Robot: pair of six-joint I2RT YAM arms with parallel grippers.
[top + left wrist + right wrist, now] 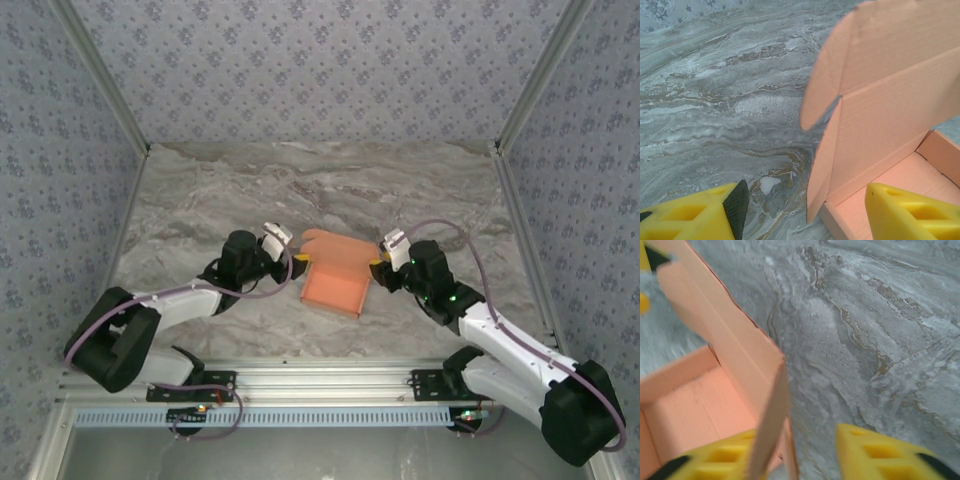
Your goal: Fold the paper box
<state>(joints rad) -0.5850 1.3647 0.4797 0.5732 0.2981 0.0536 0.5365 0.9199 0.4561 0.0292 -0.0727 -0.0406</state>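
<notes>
Where the two arms meet at mid-table lies item one, the box (335,285): orange-salmon card, half formed, an open tray with low walls, its floor flat on the table (200,200).
Lid (890,75): raised at the tray's far side, leaning, with a rounded tab (815,100) at its left end.
Table: grey-brown marble pattern.

Left gripper (299,262): at the box's left side, jaws well apart. Wrist view: one yellow finger (690,217) is over bare table outside the tray and the other is over the tray floor, with the left wall between them. Neither pad is seen pressing the card. Nothing held.

Right gripper (379,262): at the box's right side, jaws moderately apart. Wrist view: one finger (715,462) is above the tray and the other is above bare table. An upright side flap (771,425) stands between them, close against the inner finger, with a clear gap to the outer one. Whether flap and inner finger touch cannot be told.
</notes>
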